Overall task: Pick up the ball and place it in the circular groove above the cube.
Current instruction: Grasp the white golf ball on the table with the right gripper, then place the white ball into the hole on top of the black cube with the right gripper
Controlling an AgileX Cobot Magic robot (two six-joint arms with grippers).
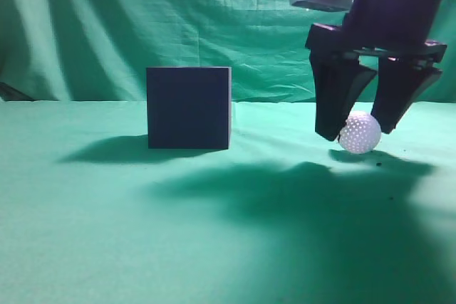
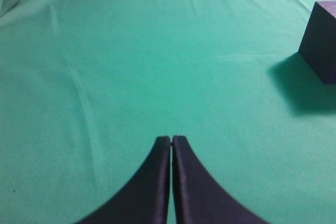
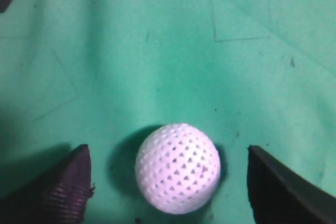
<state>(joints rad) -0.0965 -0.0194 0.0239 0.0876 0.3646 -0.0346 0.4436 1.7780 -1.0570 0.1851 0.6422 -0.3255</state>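
The white dimpled ball lies on the green cloth at the right. My right gripper is open and straddles it, one finger on each side with gaps. In the right wrist view the ball sits between the two fingertips of the right gripper, touching neither. The dark cube stands on the cloth left of centre, well apart from the ball. Its groove does not show. The cube's corner shows at the right edge of the left wrist view. My left gripper is shut and empty over bare cloth.
A green cloth covers the table and hangs as a backdrop behind it. The right arm casts a broad shadow on the cloth in front of the ball.
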